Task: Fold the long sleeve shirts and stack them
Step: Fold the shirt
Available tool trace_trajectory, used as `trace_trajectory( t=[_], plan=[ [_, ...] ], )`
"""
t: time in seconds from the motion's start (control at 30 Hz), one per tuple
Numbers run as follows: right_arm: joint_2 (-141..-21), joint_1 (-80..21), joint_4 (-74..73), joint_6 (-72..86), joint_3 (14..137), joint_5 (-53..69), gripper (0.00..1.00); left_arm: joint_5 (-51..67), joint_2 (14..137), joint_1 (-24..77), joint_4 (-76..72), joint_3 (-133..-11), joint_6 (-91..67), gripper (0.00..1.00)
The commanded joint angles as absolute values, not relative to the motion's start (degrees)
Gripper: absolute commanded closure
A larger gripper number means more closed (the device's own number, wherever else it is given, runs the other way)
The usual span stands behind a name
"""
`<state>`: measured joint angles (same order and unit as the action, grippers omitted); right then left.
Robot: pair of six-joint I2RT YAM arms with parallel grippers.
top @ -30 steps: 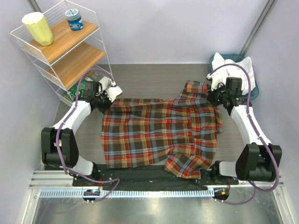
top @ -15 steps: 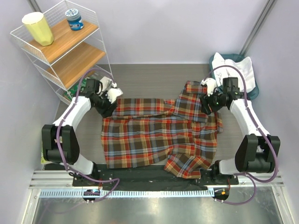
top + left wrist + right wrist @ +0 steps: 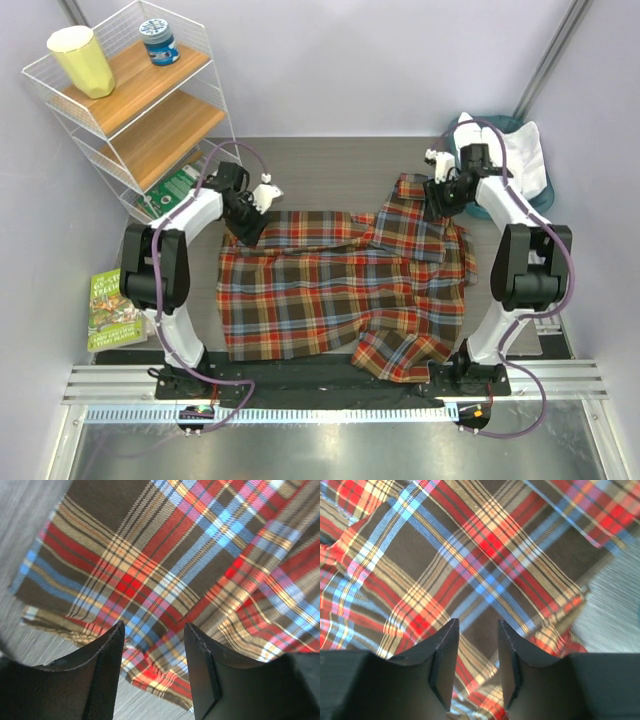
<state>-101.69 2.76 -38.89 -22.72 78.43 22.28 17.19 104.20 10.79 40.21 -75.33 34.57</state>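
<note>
Grey, wood-grained table [image 3: 330, 160] fills the floor of a pale-walled cell. Across the middle of the table lies the plaid flannel shirt [image 3: 340, 290], soft woven cloth in red, orange, brown and dark green with thin blue lines. It is spread mostly flat; its collar end is bunched toward the table's far right, and a sleeve is folded over at the near edge. The plaid weave fills both wrist views.

At the table's far right corner stands a teal basket [image 3: 545, 185] holding the crumpled white shirt [image 3: 520, 150].

At the table's far left corner stands a white wire shelf [image 3: 215, 70] with wooden boards. Its top board carries a faceted yellow cup [image 3: 82, 60] and a blue-lidded jar [image 3: 158, 42]. A green book [image 3: 113, 308] lies on the table's left side.

Toward the table's far left, the left gripper [image 3: 152, 655] hangs low over a frayed corner of the plaid, its dark fingers apart. Toward the table's far right, the right gripper [image 3: 475, 655] hangs over the collar end, its fingers also apart, with a narrower gap.
</note>
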Motion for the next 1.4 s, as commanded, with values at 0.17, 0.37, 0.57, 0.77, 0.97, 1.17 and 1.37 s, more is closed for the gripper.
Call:
trace_trajectory(
  t=[0.17, 0.37, 0.57, 0.77, 0.97, 1.17, 1.37],
  plan=[
    [-106.78, -2.99, -37.09, -23.63, 75.16, 15.83, 0.62, 8.71, 107.67, 11.95, 40.60, -74.54, 35.32, 0.53],
    [-111.17, -3.52, -34.55, -24.78, 73.91, 11.43, 0.62, 6.33, 109.68, 11.87, 39.38, -73.47, 35.25, 0.53],
    [-116.11, -3.52, -36.64, -25.40, 82.52, 10.80, 0.63, 7.11, 114.61, 11.87, 43.32, -81.12, 32.34, 0.53],
    [-107.05, -3.43, -38.50, -25.84, 88.23, 15.47, 0.51, 12.91, 110.04, 11.87, 45.26, -79.98, 36.03, 0.44],
    [-117.39, -3.43, -36.39, -24.27, 101.04, 9.32, 0.50, 14.06, 109.69, 11.87, 45.61, -80.86, 36.65, 0.43],
    [-126.03, -3.43, -33.93, -21.54, 109.67, 4.94, 0.45, 14.76, 109.87, 11.69, 45.70, -80.78, 36.30, 0.43],
    [-127.18, -3.34, -31.29, -20.48, 108.64, 3.08, 0.39, 15.64, 108.72, 11.69, 45.26, -79.89, 35.77, 0.42]
  ],
)
